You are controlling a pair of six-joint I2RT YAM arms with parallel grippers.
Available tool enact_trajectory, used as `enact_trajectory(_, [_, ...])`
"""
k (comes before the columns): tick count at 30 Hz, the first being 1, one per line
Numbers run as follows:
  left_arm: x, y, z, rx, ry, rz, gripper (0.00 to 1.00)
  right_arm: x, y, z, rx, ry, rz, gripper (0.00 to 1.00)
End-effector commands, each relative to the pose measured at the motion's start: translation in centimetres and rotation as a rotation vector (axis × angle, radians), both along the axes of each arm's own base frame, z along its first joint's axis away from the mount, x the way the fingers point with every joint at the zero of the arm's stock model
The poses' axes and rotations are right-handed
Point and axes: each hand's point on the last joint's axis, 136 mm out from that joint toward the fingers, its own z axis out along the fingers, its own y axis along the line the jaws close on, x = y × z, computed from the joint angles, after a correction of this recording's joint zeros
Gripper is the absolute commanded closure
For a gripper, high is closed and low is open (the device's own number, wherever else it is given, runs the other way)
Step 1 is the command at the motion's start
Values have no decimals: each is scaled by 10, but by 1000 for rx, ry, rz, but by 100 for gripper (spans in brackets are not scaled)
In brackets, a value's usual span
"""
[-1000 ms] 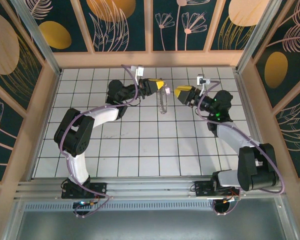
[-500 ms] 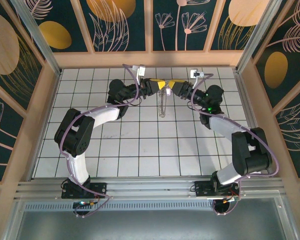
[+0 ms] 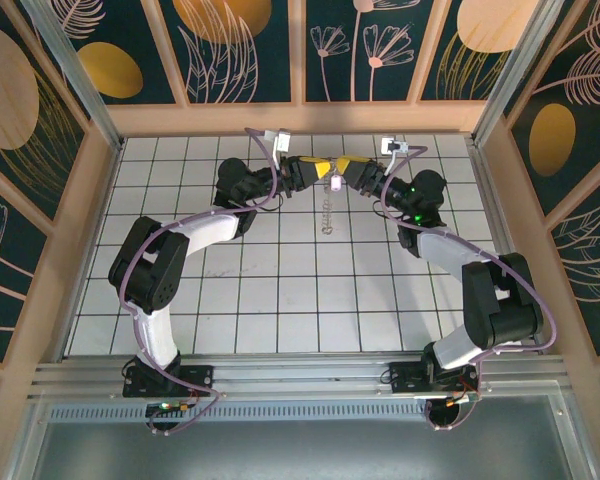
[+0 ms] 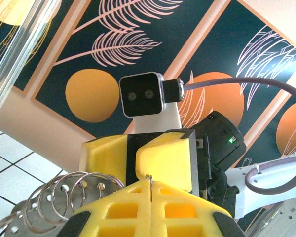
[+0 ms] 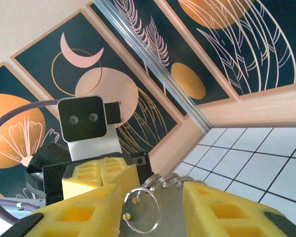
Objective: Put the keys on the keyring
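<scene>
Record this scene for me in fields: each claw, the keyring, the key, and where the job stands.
left claw: shut, pinching the thin wire of the keyring
right claw: tip to tip with the left claw; jaws apart, with a small ring and grey metal between them; grip unclear
keyring: hangs below the two claws, above the tiled table
key: small pink piece just under the meeting claw tips
task status: cannot tell whether the key is on the ring
</scene>
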Motion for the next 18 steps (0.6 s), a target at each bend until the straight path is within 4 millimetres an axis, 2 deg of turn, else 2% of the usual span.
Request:
enact_trajectory(1, [-6,-2,18,-28,-64,-19,100,-14,-8,26,59,-94,-19,63])
enact_trajectory(6, [-7,-2,19,-30,-68,-21,100,-18,-5,27,57,-101,10,64])
enact_trajectory(13, [-7,-2,19,-32,-67,-21,100,-21,10,25,36,-104,56,69])
enact_trajectory(18, [-8,-1,21,-34,-71,-22,100,-19,17,20,27,-92,71,76])
